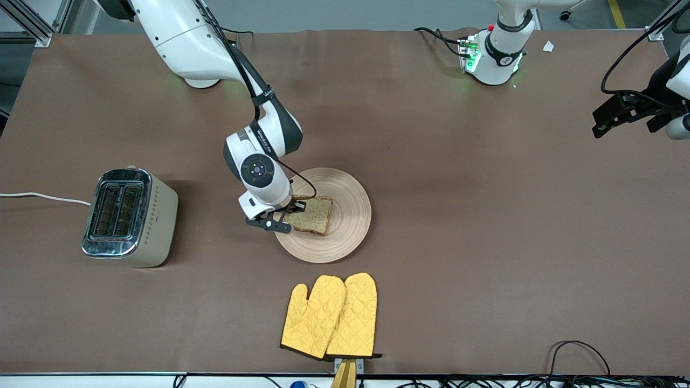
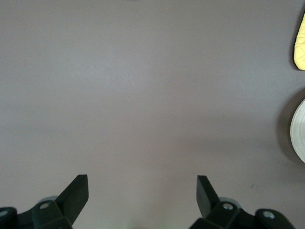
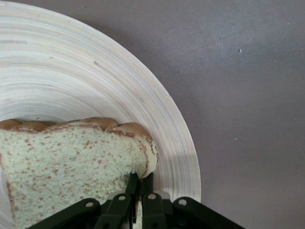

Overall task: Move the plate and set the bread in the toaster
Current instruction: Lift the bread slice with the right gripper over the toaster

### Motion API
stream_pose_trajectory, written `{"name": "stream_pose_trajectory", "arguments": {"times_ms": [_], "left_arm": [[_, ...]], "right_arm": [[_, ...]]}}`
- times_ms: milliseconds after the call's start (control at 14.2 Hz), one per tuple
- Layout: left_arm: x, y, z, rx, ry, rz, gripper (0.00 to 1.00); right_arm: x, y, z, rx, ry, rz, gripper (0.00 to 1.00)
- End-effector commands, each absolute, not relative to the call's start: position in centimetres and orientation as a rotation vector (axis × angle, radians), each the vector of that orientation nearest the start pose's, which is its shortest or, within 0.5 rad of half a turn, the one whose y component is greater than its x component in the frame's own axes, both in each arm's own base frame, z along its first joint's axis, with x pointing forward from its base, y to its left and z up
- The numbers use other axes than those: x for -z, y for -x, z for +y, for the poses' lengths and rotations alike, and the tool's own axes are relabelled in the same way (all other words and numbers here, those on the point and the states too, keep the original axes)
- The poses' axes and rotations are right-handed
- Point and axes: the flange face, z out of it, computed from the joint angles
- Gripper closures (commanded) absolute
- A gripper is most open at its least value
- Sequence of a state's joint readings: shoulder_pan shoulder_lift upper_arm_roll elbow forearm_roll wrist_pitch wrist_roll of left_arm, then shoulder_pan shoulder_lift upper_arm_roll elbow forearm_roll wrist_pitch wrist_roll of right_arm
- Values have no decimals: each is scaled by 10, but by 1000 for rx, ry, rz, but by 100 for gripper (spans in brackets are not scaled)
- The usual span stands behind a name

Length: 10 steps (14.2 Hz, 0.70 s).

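Speckled brown wholegrain bread slice (image 1: 311, 215) on the round beige wooden plate (image 1: 345, 186), mid-desk, is pinched at its edge by the right pincer (image 3: 140, 183). Lift straight, then carry toward the cream-and-chrome toaster (image 1: 129, 217). Left pincer (image 2: 143, 191) waits released.

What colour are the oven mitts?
Yellow, quilted, dark-edged oven mitts; clearest in the front view.

Brown cloth-covered table (image 1: 485, 215) fills nearly the whole front view, lightly wrinkled. Grey floor strip along the top edge, with a yellow floor line (image 1: 616, 12) and aluminium frame bars (image 1: 32, 21) at the corners. Black cables (image 1: 579, 353) run along the near edge. Even overhead light, soft shadows.
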<state>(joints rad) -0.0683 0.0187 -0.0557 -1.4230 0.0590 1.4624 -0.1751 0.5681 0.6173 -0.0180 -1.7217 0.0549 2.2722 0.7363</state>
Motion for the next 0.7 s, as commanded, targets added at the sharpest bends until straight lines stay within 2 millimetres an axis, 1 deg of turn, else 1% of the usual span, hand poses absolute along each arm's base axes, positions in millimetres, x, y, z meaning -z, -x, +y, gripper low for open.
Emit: {"name": "stream_pose_trajectory", "arguments": {"times_ms": [0, 70, 211, 281, 352, 422, 492, 563, 633], "left_arm": [[-676, -539, -64, 36, 3109, -57, 0], [-676, -539, -65, 33, 3125, -56, 0], [-676, -539, -66, 30, 3127, -54, 0], [-676, -539, -66, 33, 3123, -59, 0], [-675, -540, -66, 34, 3118, -65, 0], [-675, -540, -65, 34, 3118, -60, 0], [-675, -541, -65, 32, 3115, -63, 0], [-671, -543, -64, 23, 3113, -63, 0], [-670, -544, -62, 21, 3113, -68, 0]], "right_arm": [[-260, -579, 351, -141, 3158, 363, 100], [-275, -584, 351, -165, 3169, 374, 100], [-321, -599, 339, -150, 3180, 409, 100], [-343, -607, 330, -138, 3185, 423, 100], [-361, -614, 319, -131, 3216, 430, 100], [-381, -620, 310, -117, 3273, 397, 100], [-399, -623, 299, -125, 3357, 305, 100], [-411, -624, 288, -168, 3428, 193, 100], [-425, -628, 273, -200, 3477, 81, 100]]}}
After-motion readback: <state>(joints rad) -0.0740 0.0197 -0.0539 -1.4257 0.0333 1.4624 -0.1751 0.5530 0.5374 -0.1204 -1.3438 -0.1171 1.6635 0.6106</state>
